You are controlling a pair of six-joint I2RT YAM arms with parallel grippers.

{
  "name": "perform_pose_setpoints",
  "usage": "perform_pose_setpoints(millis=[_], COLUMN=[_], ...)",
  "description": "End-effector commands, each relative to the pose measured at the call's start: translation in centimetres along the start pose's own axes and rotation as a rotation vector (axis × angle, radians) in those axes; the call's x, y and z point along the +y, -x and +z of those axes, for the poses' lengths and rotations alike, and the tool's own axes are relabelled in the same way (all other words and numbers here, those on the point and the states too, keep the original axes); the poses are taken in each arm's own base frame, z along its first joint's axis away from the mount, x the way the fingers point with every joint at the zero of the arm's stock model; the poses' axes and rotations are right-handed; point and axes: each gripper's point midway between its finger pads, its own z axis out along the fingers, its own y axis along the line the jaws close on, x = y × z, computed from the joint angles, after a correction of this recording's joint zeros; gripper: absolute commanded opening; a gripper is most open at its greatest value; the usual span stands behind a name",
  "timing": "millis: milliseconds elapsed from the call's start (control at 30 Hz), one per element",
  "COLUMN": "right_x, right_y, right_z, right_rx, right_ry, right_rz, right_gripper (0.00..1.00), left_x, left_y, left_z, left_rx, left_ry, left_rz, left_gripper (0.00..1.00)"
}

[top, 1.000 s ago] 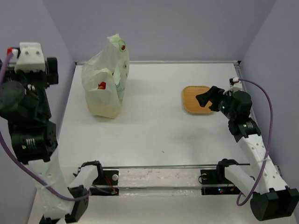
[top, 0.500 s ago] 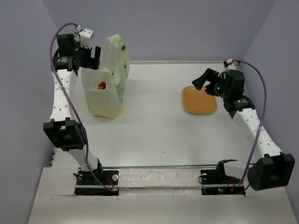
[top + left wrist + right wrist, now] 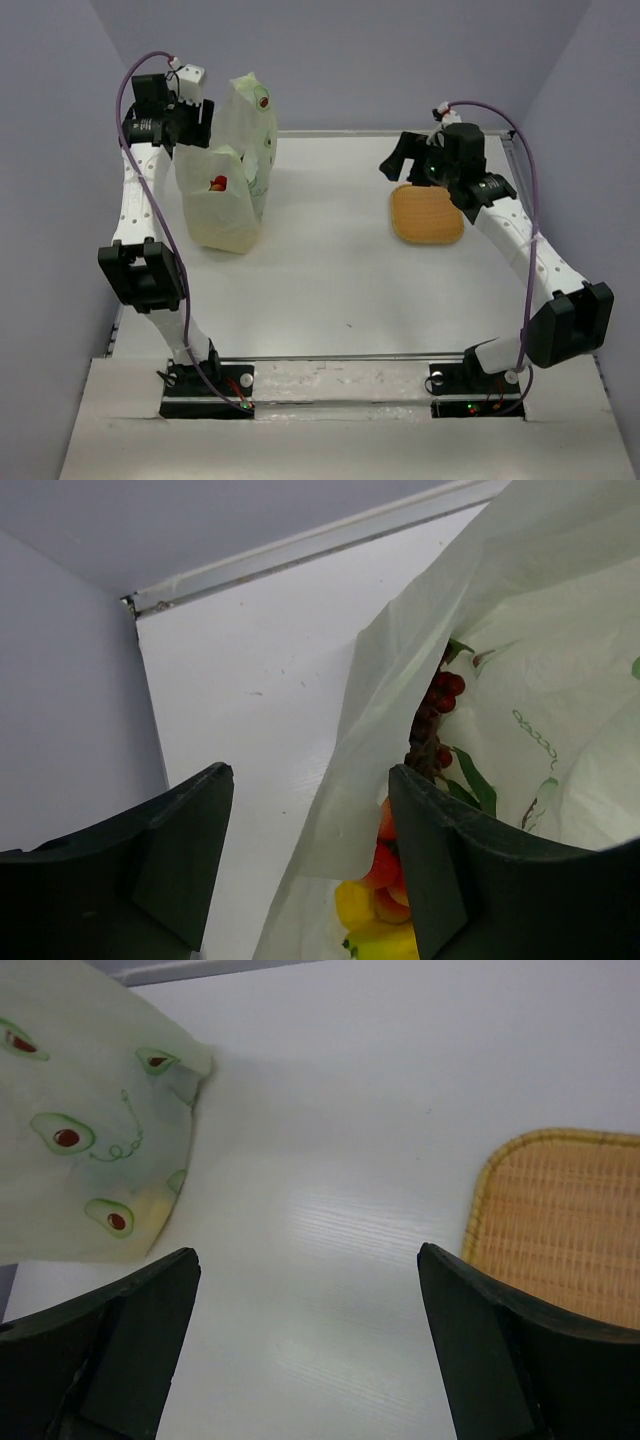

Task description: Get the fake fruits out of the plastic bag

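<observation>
Since the fake fruits (image 3: 385, 875) sit inside the plastic bag (image 3: 225, 200), upright at far left of the table (image 3: 330, 270), 0 are out. Noted: left gripper (image 3: 310, 780) jaws apart astride the bag's rim, unclamped; right gripper (image 3: 308, 1258) spread, empty, near the mat (image 3: 427, 215). Extraction pending.

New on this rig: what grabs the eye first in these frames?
The tall pale green plastic bag stands at the far left of the table. The left claw is open at its rim, and the left wrist view shows the fake fruits inside. On the right lies the orange woven mat, with the open right claw hovering over its far left corner.
</observation>
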Motion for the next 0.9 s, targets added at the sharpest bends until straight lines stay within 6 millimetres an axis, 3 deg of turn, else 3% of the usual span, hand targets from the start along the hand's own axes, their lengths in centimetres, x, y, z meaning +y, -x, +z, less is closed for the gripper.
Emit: perform_pose_setpoints(millis=[0,100,133,167,233,267,333,367,400,433,467,500,533,567,633,800,867], right_x=[5.6,7.9,8.3,9.3,10.5,11.8,13.6,14.4,16.1,17.5,18.6,20.4,21.2,22.5,24.6,26.5,25.2], right_y=[3.2,3.1,3.8,3.4,3.5,3.0,3.1,3.1,2.4,2.9,2.9,2.4,1.9,2.3,1.3,-2.9,-5.8], right_z=[-0.3,0.3,0.2,0.2,0.1,-0.1,-0.5,-0.6,-0.7,-1.0,-1.1,-1.0,-0.9,-1.1,-0.9,0.1,1.4], right_rx=[-0.07,-0.057,-0.071,-0.063,-0.068,-0.063,-0.078,-0.088,-0.078,-0.102,-0.108,-0.114,-0.103,-0.129,-0.132,-0.039,0.039], right_ry=[0.099,0.162,0.169,0.188,0.211,0.236,0.263,0.268,0.303,0.335,0.359,0.401,0.417,0.45,0.5,0.576,0.551], right_rz=[-0.134,-0.132,-0.124,-0.125,-0.129,-0.14,-0.172,-0.18,-0.194,-0.202,-0.208,-0.212,-0.216,-0.218,-0.216,-0.202,-0.171], right_gripper=[0.96,0.96,0.96,0.94,0.91,0.89,0.88,0.86,0.84,0.82,0.82,0.81,0.8,0.78,0.72,0.57,0.49], left_x=[-0.2,0.4,0.6,0.9,0.9,0.3,-1.4,-2.2,-5.4,-6.8,-8.2,-10.9,-10.9,-12.8,-14.9,-16.7,-17.2], left_y=[0.3,-0.1,-0.2,-0.3,0.4,1.1,2.0,3.2,2.8,3.8,3.6,2.4,2.0,2.3,0.6,-2.2,-3.2], left_z=[-0.6,-0.2,0.0,0.1,-0.4,-1.2,-2.3,-4.2,-4.2,-6.5,-7.0,-6.8,-7.2,-8.7,-8.7,-9.3,-9.3], left_rx=[-0.031,-0.027,-0.022,-0.02,-0.03,-0.054,-0.077,-0.118,-0.113,-0.161,-0.172,-0.169,-0.173,-0.207,-0.176,-0.116,-0.092], left_ry=[0.001,0.039,0.049,0.067,0.067,0.046,0.009,0.008,-0.047,-0.053,-0.072,-0.124,-0.122,-0.155,-0.199,-0.209,-0.225], left_rz=[0.025,0.035,0.029,0.021,0.002,-0.014,0.004,0.046,0.094,0.137,0.171,0.216,0.22,0.243,0.24,0.196,0.169], left_gripper=[0.77,0.8,0.73,0.65,0.4,0.16,0.0,0.0,0.0,0.0,0.0,0.0,0.0,0.0,0.0,0.0,0.0])
